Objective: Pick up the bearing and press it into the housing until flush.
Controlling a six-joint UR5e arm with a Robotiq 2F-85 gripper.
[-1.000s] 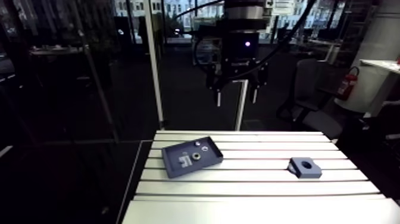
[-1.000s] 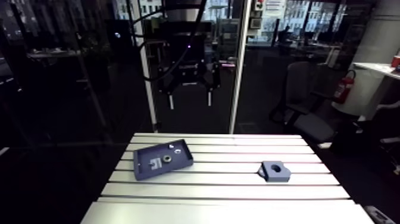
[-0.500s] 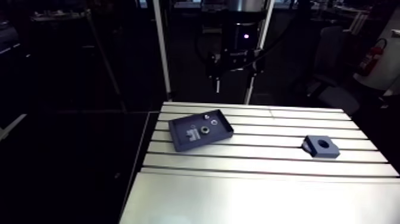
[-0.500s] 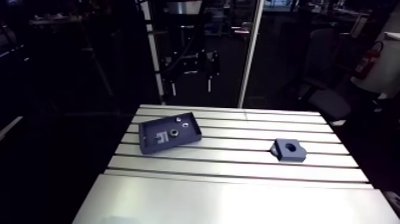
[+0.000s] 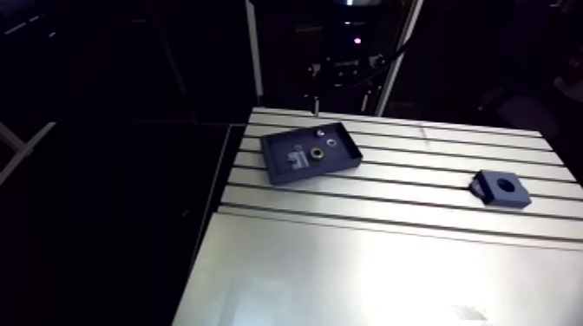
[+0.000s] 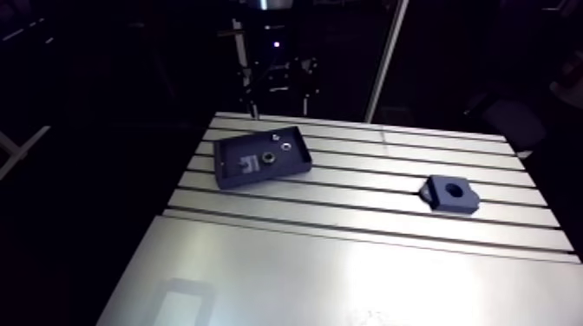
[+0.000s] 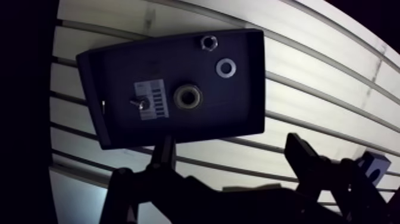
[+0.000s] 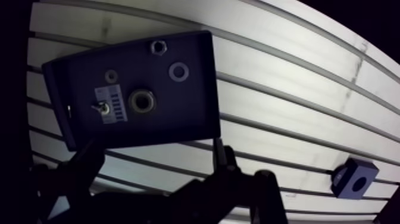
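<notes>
Two dark pieces sit on the tabletop (image 6: 347,260): a shallow tray (image 7: 119,83) to the left and, well apart to the right, the housing (image 6: 449,192), a block with its round bore facing up. The bearing (image 7: 188,96) lies flat near the middle of the tray beside a label, with a washer (image 7: 225,67) and a nut (image 7: 209,42) beyond it. The fingers (image 7: 165,156) hang spread wide above the tray, holding nothing.

My worry is the company the bearing keeps. The washer and nut are round and shiny too, so a descent aimed a little off could close on the wrong ring. A fingertip could also land on the tray wall and shove the tray along. A low bearing lying flat gives little to grip, and if pinched crooked it would likely cock in the bore rather than seat flush.

In the wrist view the bearing lies ahead of the gap between the fingers, nearer one than the other, below them and untouched.
</notes>
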